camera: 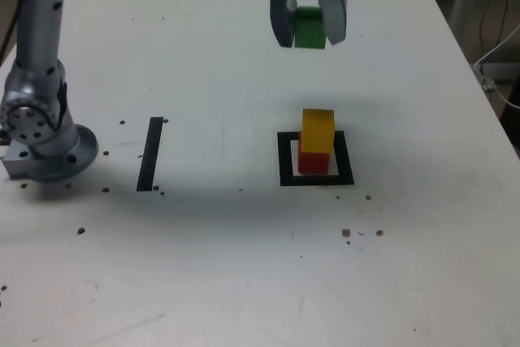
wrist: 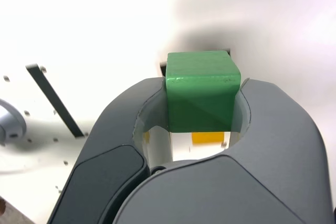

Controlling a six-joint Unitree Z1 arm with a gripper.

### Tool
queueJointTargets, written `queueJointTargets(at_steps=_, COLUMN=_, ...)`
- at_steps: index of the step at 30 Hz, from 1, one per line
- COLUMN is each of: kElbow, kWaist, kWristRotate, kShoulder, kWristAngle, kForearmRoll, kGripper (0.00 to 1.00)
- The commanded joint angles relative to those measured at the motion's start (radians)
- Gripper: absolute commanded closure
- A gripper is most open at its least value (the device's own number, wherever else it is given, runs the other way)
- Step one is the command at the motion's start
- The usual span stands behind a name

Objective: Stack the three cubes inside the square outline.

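The step in hand appears to be placing the last block on the two already stacked. The small solid yellow cube (camera: 318, 131) is sitting on the small solid red cube (camera: 313, 160), and the red one is resting on the white centre of the black tape square outline (camera: 317, 178). In the exterior view the yellow block is looking slightly offset toward that view's right of the red one, so the landing face is probably not centred over the frame.

To do this well, the arm should be aligning the carried block squarely over the yellow top face, matching its edges, then lowering straight down until contact before releasing. Any sideways drift on contact would likely be pushing the two-block column over.

The dark grey plastic gripper (camera: 308, 28) is hanging well above the stack. Its jaws are closed to a narrow gap and are clamping the small solid green cube (wrist: 202, 88) on two opposite sides, with the front of the block projecting past the fingertips. Nothing else is touching the gripper.
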Motion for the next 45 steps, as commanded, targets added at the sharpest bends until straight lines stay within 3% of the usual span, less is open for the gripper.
queueJointTargets(at_steps=1, kElbow=0.022, kWaist=-0.027, kWristRotate=-0.029, kShoulder=-0.018, kWristAngle=-0.005, kForearmRoll=-0.011, kGripper=0.7)
queueJointTargets(at_steps=23, kElbow=0.147, kWaist=-0.255, kWristRotate=-0.274, kShoulder=-0.022, kWristAngle=-0.007, kForearmRoll=-0.127, kGripper=0.7)
queueJointTargets(at_steps=43, kElbow=0.191, kWaist=-0.282, kWristRotate=-0.294, kShoulder=0.008, kWristAngle=-0.008, kForearmRoll=-0.204, kGripper=0.7)
queueJointTargets(at_steps=45, kElbow=0.198, kWaist=-0.282, kWristRotate=-0.294, kShoulder=0.008, kWristAngle=-0.007, kForearmRoll=-0.212, kGripper=0.65)
